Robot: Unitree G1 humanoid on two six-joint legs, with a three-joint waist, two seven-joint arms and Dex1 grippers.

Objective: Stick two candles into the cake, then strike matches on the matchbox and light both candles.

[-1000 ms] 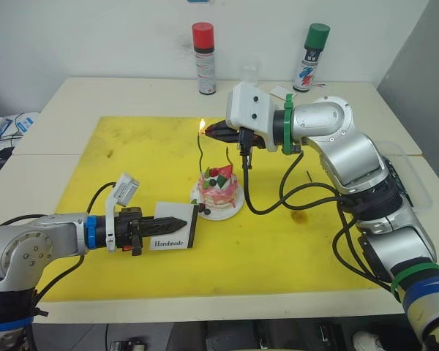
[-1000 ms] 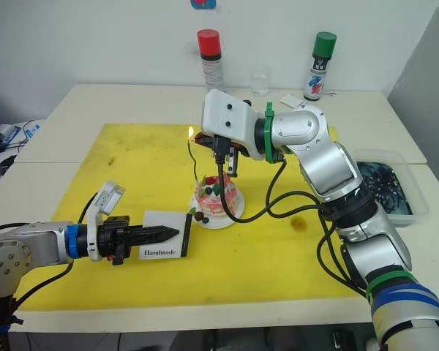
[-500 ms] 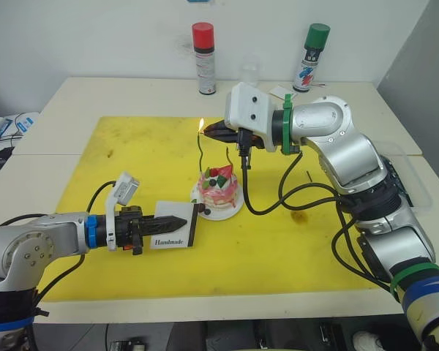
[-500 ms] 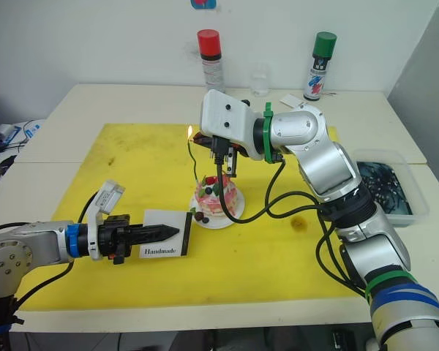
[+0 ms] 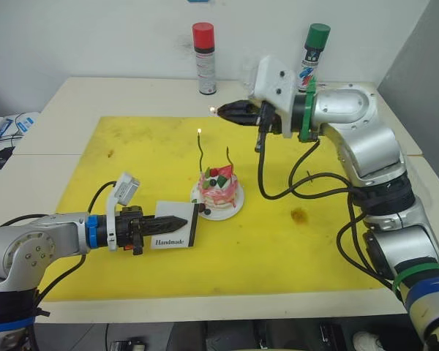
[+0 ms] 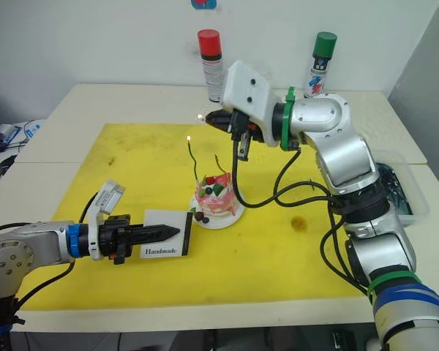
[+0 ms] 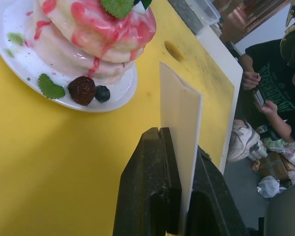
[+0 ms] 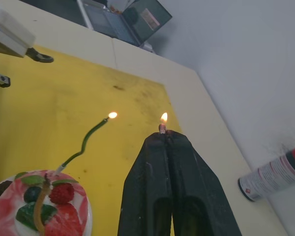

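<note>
Left gripper, low over the yellow mat's left half: black fingers clamped on the flat white matchbox, held on edge just left of the cake plate; the face reads "Handmade" in black, and a black striking strip runs along the edge nearest the cake. Centre of the mat: small round pink-and-white cake with strawberry and dark berries, on a little white plate. Two thin wavy candles stand in it, the green candle lit at its tip, the yellowish candle beside it unlit. Above the mat's far edge: right gripper, fingers pressed together on a short dark match whose tip burns, held apart from the green candle's flame. Along the cream desk's far edge: a red-capped spray can and, further right, a green-capped spray can; their labels are unreadable.
</note>
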